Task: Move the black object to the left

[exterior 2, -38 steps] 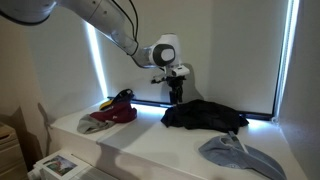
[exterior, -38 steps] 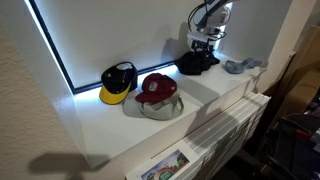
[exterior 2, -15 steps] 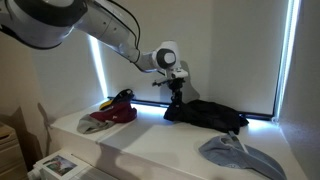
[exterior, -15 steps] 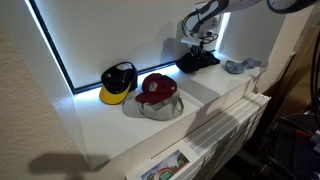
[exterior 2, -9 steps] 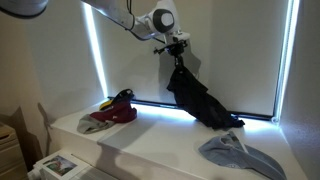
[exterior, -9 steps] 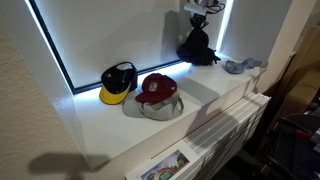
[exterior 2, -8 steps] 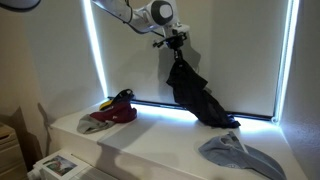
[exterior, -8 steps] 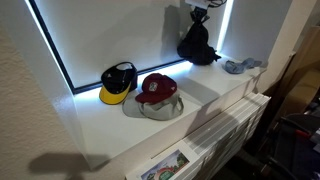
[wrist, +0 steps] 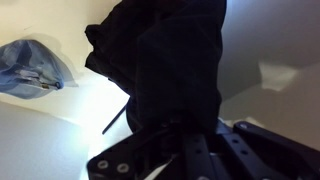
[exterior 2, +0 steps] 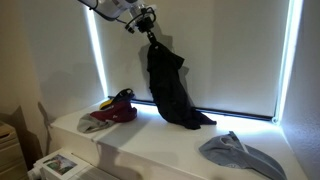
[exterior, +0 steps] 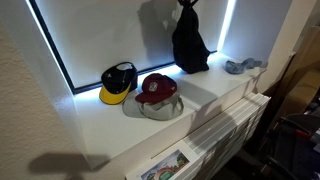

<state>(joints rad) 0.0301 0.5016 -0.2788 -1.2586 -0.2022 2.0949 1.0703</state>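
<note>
The black object (exterior 2: 170, 85) is a dark garment hanging in long folds from my gripper (exterior 2: 149, 28), which is shut on its top. In an exterior view its lower end (exterior 2: 195, 121) reaches down to the white shelf (exterior 2: 150, 145). From the opposite side the black object (exterior: 190, 45) hangs in front of the lit blind, and the gripper (exterior: 188, 3) sits at the frame's top edge. In the wrist view the black object (wrist: 170, 60) fills the middle.
A yellow and black cap (exterior: 118, 82) and a red cap (exterior: 157, 90) lie on the shelf; the caps (exterior 2: 113, 110) show in both exterior views. A grey-blue cap (exterior 2: 240, 155) lies at the shelf's far end (exterior: 240, 66). A printed sheet (exterior: 160, 168) lies below.
The gripper has risen and carried the black object up off the shelf and sideways toward the caps. The garment now hangs almost full length instead of lying in a heap.
</note>
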